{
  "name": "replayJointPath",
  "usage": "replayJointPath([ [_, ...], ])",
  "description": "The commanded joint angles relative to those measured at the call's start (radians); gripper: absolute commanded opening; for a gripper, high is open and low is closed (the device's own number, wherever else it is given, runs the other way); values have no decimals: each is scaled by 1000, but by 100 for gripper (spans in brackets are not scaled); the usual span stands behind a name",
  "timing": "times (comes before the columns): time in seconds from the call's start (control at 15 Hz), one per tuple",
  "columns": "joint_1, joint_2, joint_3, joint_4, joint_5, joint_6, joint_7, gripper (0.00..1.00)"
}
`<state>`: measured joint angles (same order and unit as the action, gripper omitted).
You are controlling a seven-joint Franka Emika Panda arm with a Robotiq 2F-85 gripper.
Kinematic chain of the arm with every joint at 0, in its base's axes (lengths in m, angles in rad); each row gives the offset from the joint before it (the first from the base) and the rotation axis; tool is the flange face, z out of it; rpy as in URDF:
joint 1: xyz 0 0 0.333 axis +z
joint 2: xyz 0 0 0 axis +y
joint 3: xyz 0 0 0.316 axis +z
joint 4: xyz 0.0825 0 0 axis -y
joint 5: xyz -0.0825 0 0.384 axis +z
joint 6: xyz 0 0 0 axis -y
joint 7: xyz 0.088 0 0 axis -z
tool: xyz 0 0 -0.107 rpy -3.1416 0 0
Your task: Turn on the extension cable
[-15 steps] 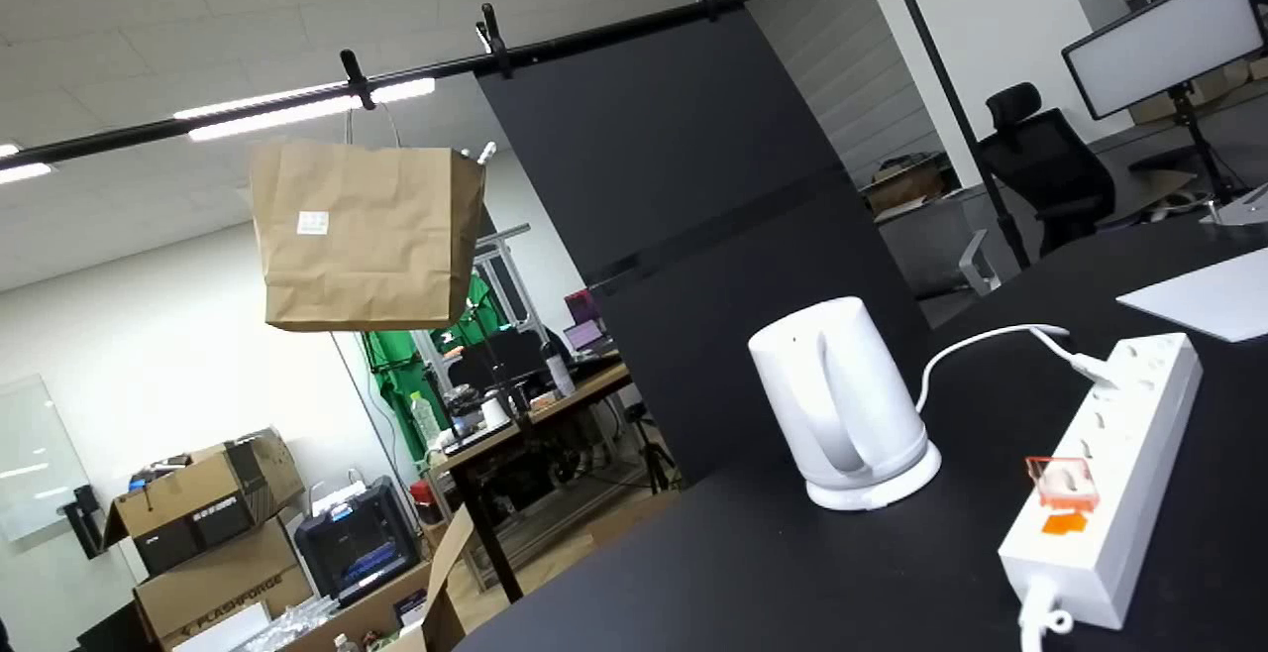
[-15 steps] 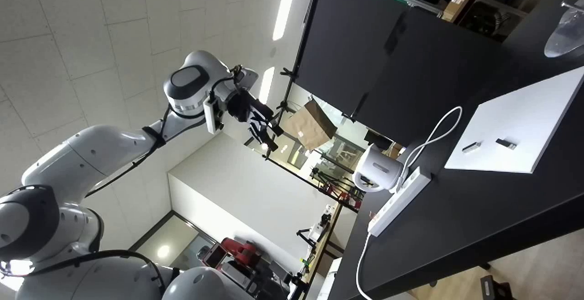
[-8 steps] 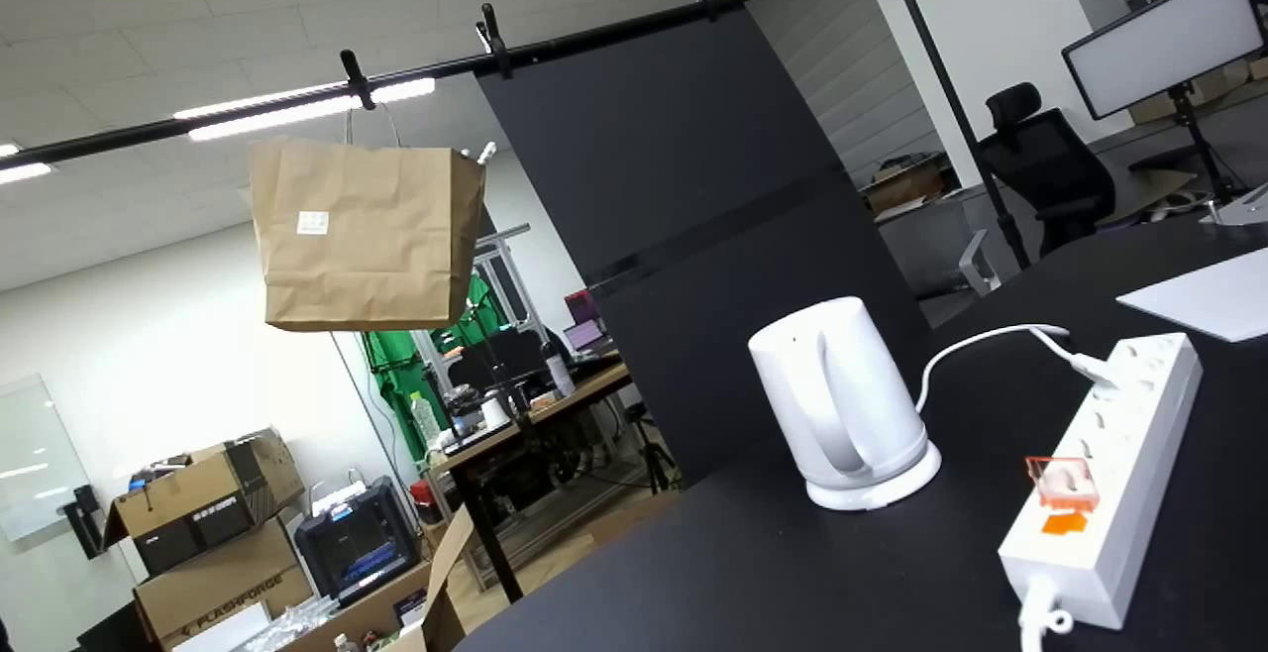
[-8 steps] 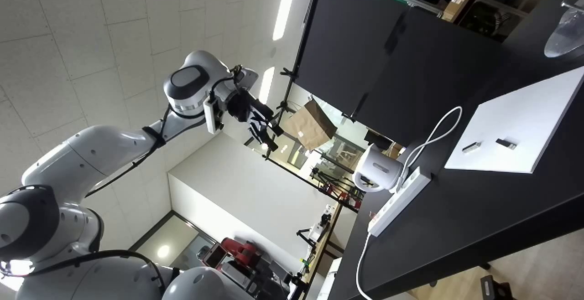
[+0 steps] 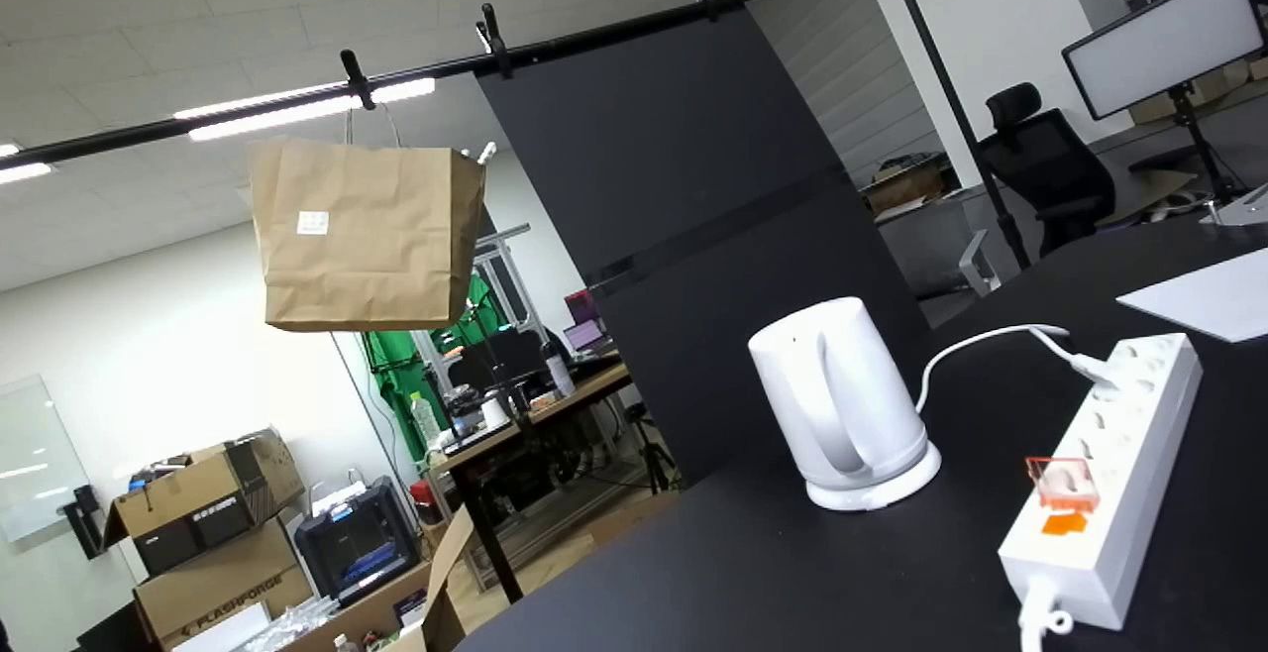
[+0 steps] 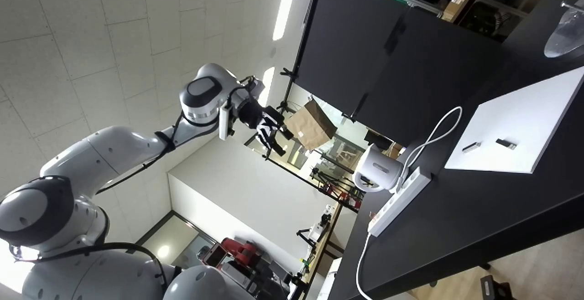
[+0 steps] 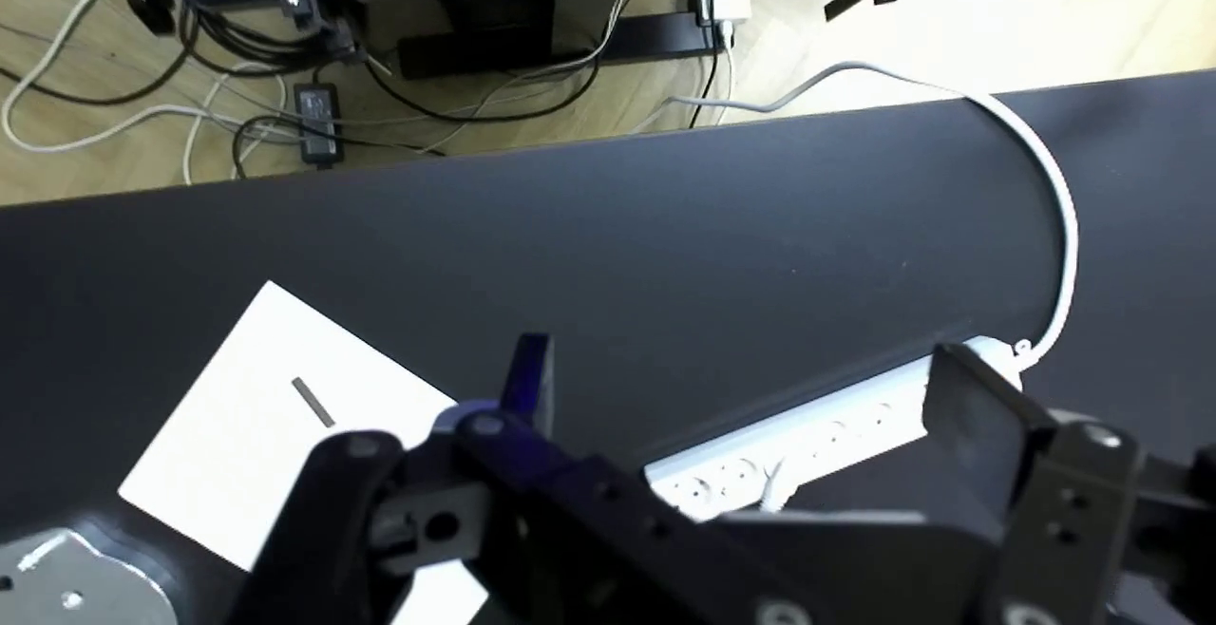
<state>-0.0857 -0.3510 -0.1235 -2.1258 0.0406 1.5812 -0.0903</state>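
Observation:
The extension cable, a long white power strip, lies on the black table in both exterior views (image 5: 1124, 459) (image 6: 398, 203) and in the wrist view (image 7: 807, 440). Its orange switch (image 5: 1064, 523) is at the cord end, with a clear red-edged cover (image 5: 1065, 484) standing over it. In the wrist view a gripper finger (image 7: 978, 426) hides that switch end. A white plug (image 5: 1094, 369) sits in a socket near the far end. My gripper (image 6: 284, 143) is open and empty, high above the table and apart from the strip. It also shows wide open in the wrist view (image 7: 750, 388).
A white kettle (image 5: 852, 414) stands beside the strip. A white board (image 6: 511, 117) with two small dark pieces lies on the table. A brown paper bag (image 6: 311, 126) hangs from a black pole. A clear object (image 6: 565, 31) is at the table's far side.
In an exterior view the arm and gripper have moved a little right and down since half a second ago. The gripper stays open. The strip and kettle have not moved.

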Motion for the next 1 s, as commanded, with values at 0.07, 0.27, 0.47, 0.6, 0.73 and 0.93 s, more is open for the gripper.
replayJointPath([
  [0.07,84,109,118,-3,28,149,72,100],
  [0.27,143,189,193,-11,56,318,120,100],
  [0.47,198,283,262,10,57,483,195,100],
  [0.6,227,347,294,39,39,556,248,100],
  [0.73,230,321,287,-1,49,560,206,100],
  [0.93,241,347,293,2,49,573,209,100],
])
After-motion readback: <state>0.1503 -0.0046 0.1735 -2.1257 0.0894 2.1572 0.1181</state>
